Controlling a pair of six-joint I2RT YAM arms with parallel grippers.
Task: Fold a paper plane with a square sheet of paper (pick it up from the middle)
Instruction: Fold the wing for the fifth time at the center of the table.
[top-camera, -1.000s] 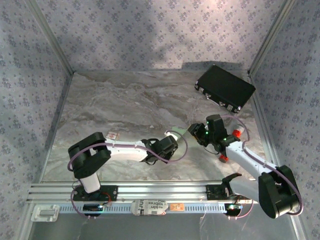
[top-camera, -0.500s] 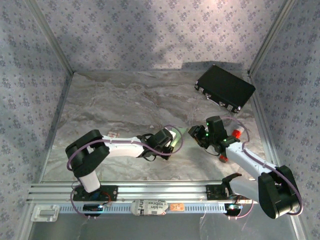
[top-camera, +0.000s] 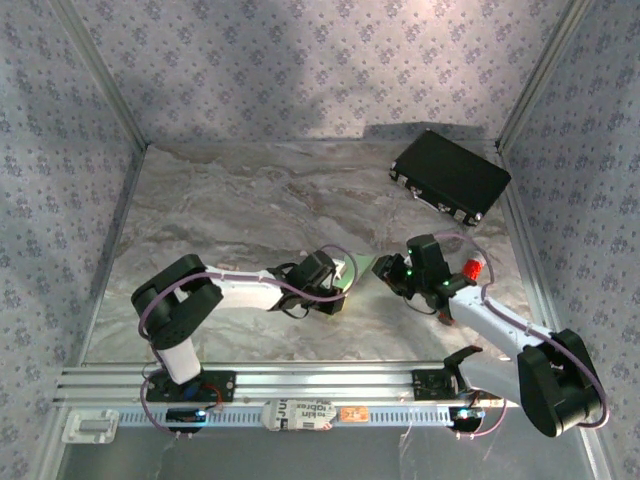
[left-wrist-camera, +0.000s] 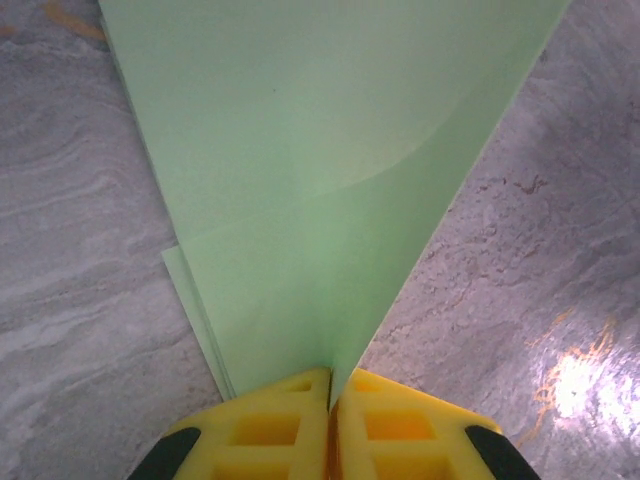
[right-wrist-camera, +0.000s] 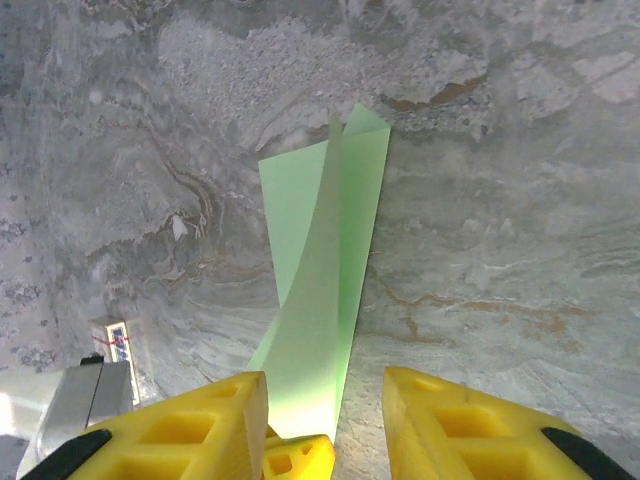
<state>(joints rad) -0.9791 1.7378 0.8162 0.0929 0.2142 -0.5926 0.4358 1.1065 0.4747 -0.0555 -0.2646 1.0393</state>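
Observation:
The square sheet of paper (left-wrist-camera: 300, 150) is pale green and folded into a long, narrow, creased shape, held just above the marble table. My left gripper (left-wrist-camera: 330, 390) is shut on its near end, yellow fingers (left-wrist-camera: 260, 430) pressed together over the crease. In the top view the paper (top-camera: 346, 270) sits between the left gripper (top-camera: 335, 282) and the right gripper (top-camera: 386, 270). In the right wrist view the paper strip (right-wrist-camera: 325, 260) runs away from my right gripper (right-wrist-camera: 325, 390). That gripper stands open, its fingers (right-wrist-camera: 440, 420) straddling the paper's end beside the left fingertip.
A black case (top-camera: 450, 175) lies at the back right corner. A small red cylinder (top-camera: 470, 268) sits beside the right arm. A small label card (right-wrist-camera: 120, 340) lies on the table to the left. Patterned walls close in three sides.
The left gripper held the paper nearly in place. The right gripper stayed near the paper's end, and its jaws narrowed a little.

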